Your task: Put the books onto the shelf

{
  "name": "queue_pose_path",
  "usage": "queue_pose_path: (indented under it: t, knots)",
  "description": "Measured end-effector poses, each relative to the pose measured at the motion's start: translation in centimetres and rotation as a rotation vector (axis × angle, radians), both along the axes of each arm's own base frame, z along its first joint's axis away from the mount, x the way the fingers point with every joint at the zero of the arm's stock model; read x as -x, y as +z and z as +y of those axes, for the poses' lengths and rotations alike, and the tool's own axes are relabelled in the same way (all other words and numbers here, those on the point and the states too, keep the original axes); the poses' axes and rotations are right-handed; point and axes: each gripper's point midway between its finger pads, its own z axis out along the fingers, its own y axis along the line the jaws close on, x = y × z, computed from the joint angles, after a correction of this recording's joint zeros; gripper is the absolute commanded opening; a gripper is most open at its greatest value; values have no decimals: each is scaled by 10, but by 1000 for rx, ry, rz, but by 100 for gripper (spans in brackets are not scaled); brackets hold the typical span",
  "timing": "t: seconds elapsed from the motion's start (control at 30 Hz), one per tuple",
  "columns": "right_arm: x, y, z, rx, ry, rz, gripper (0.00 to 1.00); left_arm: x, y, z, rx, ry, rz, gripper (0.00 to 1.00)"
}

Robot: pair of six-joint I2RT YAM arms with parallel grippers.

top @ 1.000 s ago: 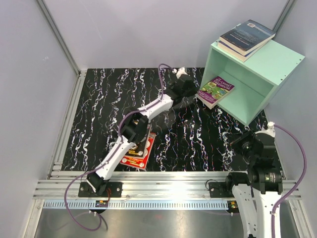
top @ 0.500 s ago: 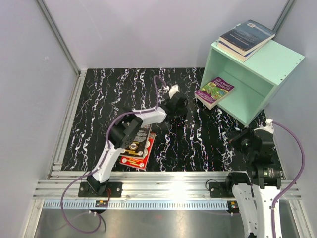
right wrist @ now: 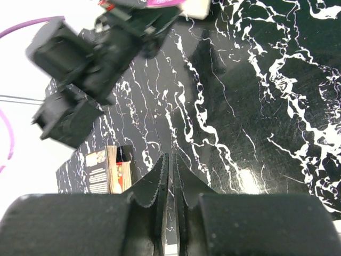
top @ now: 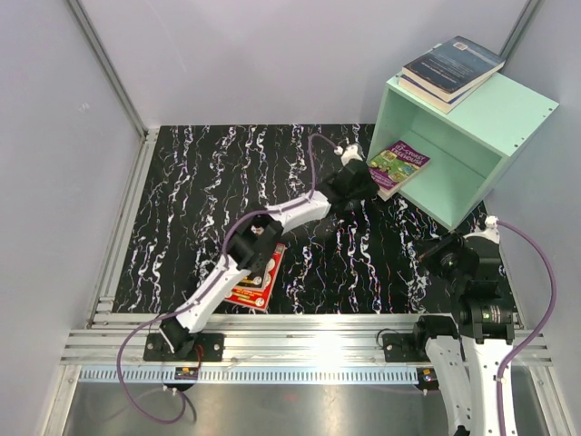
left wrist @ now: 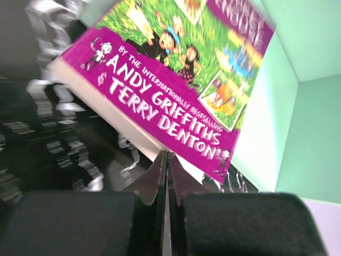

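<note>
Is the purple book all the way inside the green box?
No, the purple book pokes out of the green box, partly over the black table.

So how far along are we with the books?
Done: two books lie stacked on top of the shelf. In hand: the purple book sticks partly out of the shelf's opening, the closed left gripper at its near edge, probably to push it in. Left: the red book and a dark book on it lie on the table. The right gripper is closed, empty.

purple book [left wrist: 176, 80], cover reads "andy griffiths", "terry denton"
</note>
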Motion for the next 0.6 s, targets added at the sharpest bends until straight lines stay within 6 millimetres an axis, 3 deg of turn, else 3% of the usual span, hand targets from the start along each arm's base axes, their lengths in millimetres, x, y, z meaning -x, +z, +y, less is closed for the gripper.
queue_pose_path:
  t: [0.13,0.23,0.33,0.43,0.5,0.6]
  knots:
    - [0,0,2,-4,9,0,12,-5,-16,-28,54,-4,5,4]
    - [1,0,3,-7,15,1,12,-16,-10,-32,97,14,-5,11]
    - [0,0,4,-11,22,0,12,-34,-1,-24,153,57,-6,18]
    - [-1,-7,5,-13,24,17,12,-60,7,-7,191,115,-32,29]
    - [-1,-13,5,-14,24,34,12,-74,12,2,211,147,-50,44]
    - [-2,-19,5,-14,24,52,12,-89,22,13,259,173,-84,51]
